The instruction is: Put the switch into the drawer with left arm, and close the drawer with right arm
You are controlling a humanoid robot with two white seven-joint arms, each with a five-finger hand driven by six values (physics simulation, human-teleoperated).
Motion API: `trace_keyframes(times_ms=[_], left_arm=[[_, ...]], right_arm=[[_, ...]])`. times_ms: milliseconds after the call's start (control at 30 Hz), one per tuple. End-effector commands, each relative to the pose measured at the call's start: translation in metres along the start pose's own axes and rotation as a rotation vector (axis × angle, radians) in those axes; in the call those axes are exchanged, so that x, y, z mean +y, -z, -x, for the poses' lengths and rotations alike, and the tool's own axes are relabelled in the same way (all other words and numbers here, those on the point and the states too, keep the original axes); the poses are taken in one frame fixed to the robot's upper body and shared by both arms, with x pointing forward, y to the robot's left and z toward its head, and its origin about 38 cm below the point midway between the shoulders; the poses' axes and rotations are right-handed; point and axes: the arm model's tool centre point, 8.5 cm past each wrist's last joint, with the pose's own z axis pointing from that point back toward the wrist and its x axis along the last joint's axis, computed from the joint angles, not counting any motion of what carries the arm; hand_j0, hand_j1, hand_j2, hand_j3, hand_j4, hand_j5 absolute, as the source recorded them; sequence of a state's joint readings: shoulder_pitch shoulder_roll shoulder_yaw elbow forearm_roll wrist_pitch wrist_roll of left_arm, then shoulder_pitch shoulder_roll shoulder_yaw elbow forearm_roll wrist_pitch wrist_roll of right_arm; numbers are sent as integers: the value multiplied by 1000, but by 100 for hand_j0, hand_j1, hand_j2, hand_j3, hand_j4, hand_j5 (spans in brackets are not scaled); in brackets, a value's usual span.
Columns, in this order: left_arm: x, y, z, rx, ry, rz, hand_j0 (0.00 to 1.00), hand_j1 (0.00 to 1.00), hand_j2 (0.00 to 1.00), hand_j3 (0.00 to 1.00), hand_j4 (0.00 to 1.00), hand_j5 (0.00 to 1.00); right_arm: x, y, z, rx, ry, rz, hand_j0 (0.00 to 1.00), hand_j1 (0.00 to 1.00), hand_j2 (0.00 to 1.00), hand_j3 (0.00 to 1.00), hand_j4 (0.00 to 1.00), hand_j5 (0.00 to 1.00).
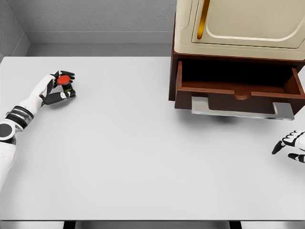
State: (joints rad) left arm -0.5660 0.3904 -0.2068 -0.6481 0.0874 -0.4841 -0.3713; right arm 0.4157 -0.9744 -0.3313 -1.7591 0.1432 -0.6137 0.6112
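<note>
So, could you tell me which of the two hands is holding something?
The left hand, at the table's far left, is curled around the red-topped switch. The right hand, below the open drawer, holds nothing.

Red-topped switch (63, 80) far left on the table, well apart from the open, dark-wood drawer (239, 90) at right.

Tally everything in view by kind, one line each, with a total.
Switch, red-topped, in the left hand: 1
Robot hands, left hand and right hand: 2
Cabinet with open drawer: 1
Table: 1
Total: 5
</note>
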Motion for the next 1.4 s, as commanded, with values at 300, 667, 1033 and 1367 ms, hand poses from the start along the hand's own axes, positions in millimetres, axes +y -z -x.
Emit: trace_keyframes(times_ms=[300,667,1033,1367], left_arm=[[-2,5,-9,-30,-4,0,41,41,41,41,41,41],[-3,16,-35,-107,22,19,38,38,38,38,38,38],[-13,27,-78,-227,70,78,36,36,36,36,36,36],[-30,32,-123,-356,116,174,35,35,35,35,35,35]], right_arm=[[-2,-1,0,-1,3,-2,58,58,58,58,58,58],[-2,-1,0,-2,2,-3,59,59,59,59,59,59],[-8,-5,0,-10,11,-6,60,60,60,60,60,60],[4,-16,2,16,37,-32,62,62,62,62,62,62]])
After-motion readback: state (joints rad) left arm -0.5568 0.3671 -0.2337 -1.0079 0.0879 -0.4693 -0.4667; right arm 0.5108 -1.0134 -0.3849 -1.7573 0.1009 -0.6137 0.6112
